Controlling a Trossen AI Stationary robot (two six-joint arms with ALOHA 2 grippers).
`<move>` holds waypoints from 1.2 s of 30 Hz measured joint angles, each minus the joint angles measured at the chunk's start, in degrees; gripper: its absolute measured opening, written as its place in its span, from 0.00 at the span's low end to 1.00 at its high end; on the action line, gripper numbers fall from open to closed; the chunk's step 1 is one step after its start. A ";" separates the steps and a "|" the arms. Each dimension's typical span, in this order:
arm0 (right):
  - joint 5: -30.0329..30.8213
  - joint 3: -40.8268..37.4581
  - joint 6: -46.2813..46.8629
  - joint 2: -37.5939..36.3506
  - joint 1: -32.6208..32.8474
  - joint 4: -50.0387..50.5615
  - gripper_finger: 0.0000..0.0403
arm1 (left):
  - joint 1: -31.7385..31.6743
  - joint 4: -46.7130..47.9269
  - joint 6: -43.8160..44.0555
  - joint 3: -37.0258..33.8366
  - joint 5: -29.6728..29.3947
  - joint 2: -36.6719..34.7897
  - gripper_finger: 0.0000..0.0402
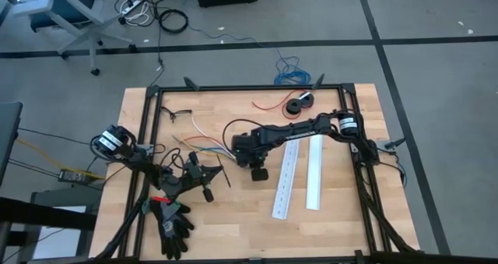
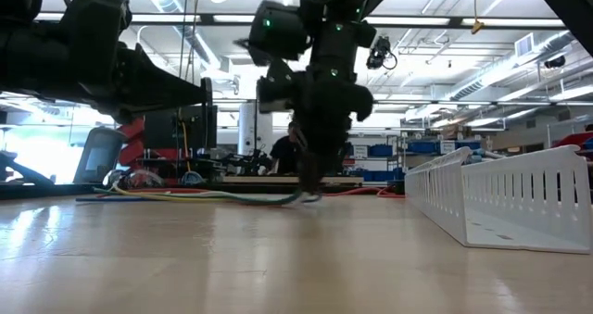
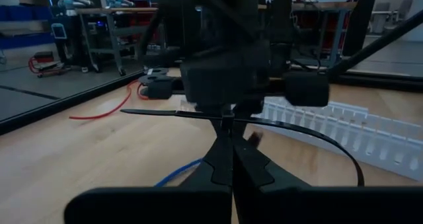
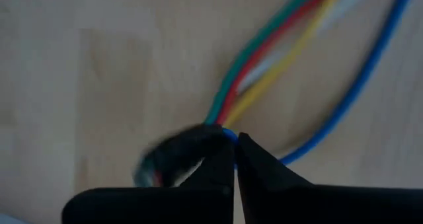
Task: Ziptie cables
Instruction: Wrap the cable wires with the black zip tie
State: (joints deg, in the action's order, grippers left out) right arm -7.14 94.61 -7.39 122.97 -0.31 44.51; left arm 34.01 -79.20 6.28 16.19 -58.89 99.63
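Observation:
The cables (image 1: 204, 147) lie on the wooden table as a bundle of thin green, red, yellow, white and blue wires, joined at a dark end (image 4: 178, 154). My right gripper (image 1: 236, 150) points down over that end and is shut on it; the low view shows it (image 2: 310, 180) at the table top. My left gripper (image 1: 215, 171) sits just near of the bundle, level with the table, shut on a black zip tie (image 3: 165, 113). The left wrist view shows the right gripper's body (image 3: 228, 72) close in front of the tie. My left gripper pinches the black zip tie near the middle of its strap (image 3: 228, 120) between its two fingertips, fingers level and across the strap. One end sticks out straight (image 3: 139, 111); the other arcs down toward the table (image 3: 344, 154). My right gripper pinches the cables at the joined end, right where the wires leave the dark end (image 4: 226, 133), coming from above and pointing down. The wires fan away from the fingers (image 4: 284, 59) and lie on the table (image 2: 213, 196).
Two white slotted cable ducts (image 1: 283, 180) (image 1: 315, 173) lie right of the grippers. A black spool with red wire (image 1: 299, 104) sits near the far edge, a blue coil (image 1: 289, 73) beyond it. Black gloves (image 1: 173, 223) lie at the near left. A person shows far behind (image 2: 283, 152).

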 joint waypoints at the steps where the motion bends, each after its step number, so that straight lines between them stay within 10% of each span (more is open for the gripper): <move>1: -0.54 0.00 -0.01 -0.17 0.22 -1.49 0.00 | 0.01 -0.04 0.00 0.00 -0.01 0.00 0.00; 28: -3.30 0.11 0.68 -3.20 3.27 -14.80 0.00 | -3.78 6.77 0.42 4.60 -1.38 0.00 0.00; 36: -2.98 0.11 -3.21 -3.20 3.31 -18.07 0.00 | -7.42 19.76 14.69 4.59 -1.14 0.02 0.00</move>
State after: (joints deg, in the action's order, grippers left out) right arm -10.12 94.72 -10.60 119.77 3.01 26.44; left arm 26.59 -59.45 20.97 20.78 -60.02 99.66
